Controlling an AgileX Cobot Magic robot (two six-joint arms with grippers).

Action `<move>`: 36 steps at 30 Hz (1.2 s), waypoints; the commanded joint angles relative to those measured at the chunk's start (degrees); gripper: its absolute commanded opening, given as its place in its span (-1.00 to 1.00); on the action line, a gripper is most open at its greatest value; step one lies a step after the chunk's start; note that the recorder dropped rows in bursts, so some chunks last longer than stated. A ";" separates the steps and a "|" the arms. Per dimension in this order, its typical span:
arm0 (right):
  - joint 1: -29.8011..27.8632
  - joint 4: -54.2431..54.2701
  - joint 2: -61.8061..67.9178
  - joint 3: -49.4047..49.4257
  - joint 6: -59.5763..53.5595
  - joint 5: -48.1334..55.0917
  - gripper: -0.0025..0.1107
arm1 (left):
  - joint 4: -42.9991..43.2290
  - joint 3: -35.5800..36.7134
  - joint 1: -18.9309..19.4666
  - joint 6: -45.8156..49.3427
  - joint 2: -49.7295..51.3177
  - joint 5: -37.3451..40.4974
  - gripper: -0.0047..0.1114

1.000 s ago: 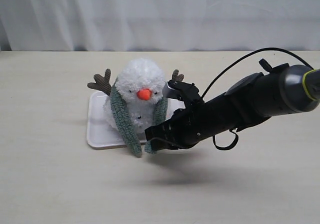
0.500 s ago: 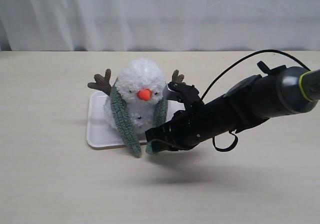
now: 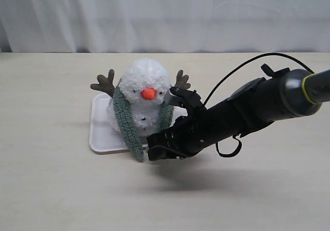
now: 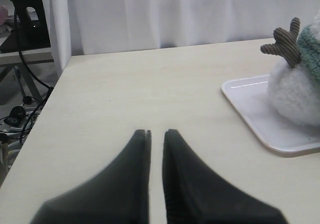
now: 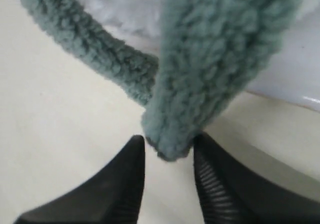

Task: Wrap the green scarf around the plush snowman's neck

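Exterior view, plush snowman (image 3: 147,79): was seen upright on the white tray (image 3: 100,133), orange nose turned to the camera.
Exterior view, green scarf (image 3: 125,125): was found draped behind the snowman's neck (image 3: 144,103), with both ends hung down the front side by side and not yet crossed.
Exterior view, right gripper (image 3: 154,149): was held low at the scarf end on its own side, just off the tray's front edge.
Left wrist view, left gripper (image 4: 156,132): jaws were held nearly together with nothing between them, and it was parked over bare table (image 4: 125,84), well apart from the tray.
Right wrist view, right gripper: jaws were parted to a middling gap and the scarf's rounded end was framed between the tips. No firm pinch could be made out.
Step in hand: judged to be the handling of that hanging end; the wrap was only half made.
Doing it well: the end should be taken deeper between the pads, carried low across the chest and laid over the other end.
Care: the fuzzy pile could be snagged, so any backing-off should be done straight and slow, or the light plush could be tipped.
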 commanded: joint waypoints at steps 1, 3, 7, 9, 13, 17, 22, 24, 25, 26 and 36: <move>0.01 -0.10 -0.52 -0.26 -0.73 5.93 -0.05 | -0.01 0.18 0.15 0.05 -0.20 -0.72 -0.74; 0.01 0.36 -0.52 -0.26 -0.61 9.33 0.04 | -0.01 0.18 0.15 0.05 -0.20 -0.72 -0.74; 1.95 0.52 -0.52 -0.26 -0.61 16.07 0.05 | -0.01 0.18 0.15 0.05 -0.20 -0.72 -0.74; 3.42 0.52 -0.52 -0.26 -0.61 17.64 0.04 | -0.01 0.18 0.15 0.05 -0.20 -0.72 -0.74; 5.91 0.52 -0.52 -0.33 -0.61 18.55 0.04 | -0.01 0.18 0.15 0.05 -0.20 -0.72 -0.74; 6.04 0.26 -0.75 -2.36 -0.19 17.45 -0.07 | -0.01 0.18 0.15 0.05 -0.20 -0.72 -0.74; 6.04 -0.02 -4.08 -3.21 -1.05 11.86 -0.57 | -0.01 0.18 0.15 0.05 -0.20 -0.72 -0.74; 6.04 -1.39 -6.58 -3.21 -2.17 9.21 -0.77 | -0.01 0.18 0.15 0.05 -0.20 -0.72 -0.74; 6.52 -3.76 -9.91 -3.08 -2.05 4.81 -0.88 | -0.01 0.18 0.15 0.05 -0.20 -0.72 -0.74; 6.88 -4.75 -11.85 -2.76 -1.70 2.28 -0.88 | -0.01 0.18 0.15 0.05 -0.20 -0.72 -0.74; 18.62 -9.39 -41.07 14.47 -4.69 -38.39 -0.88 | -0.01 0.18 0.15 0.05 -0.20 -0.72 -0.74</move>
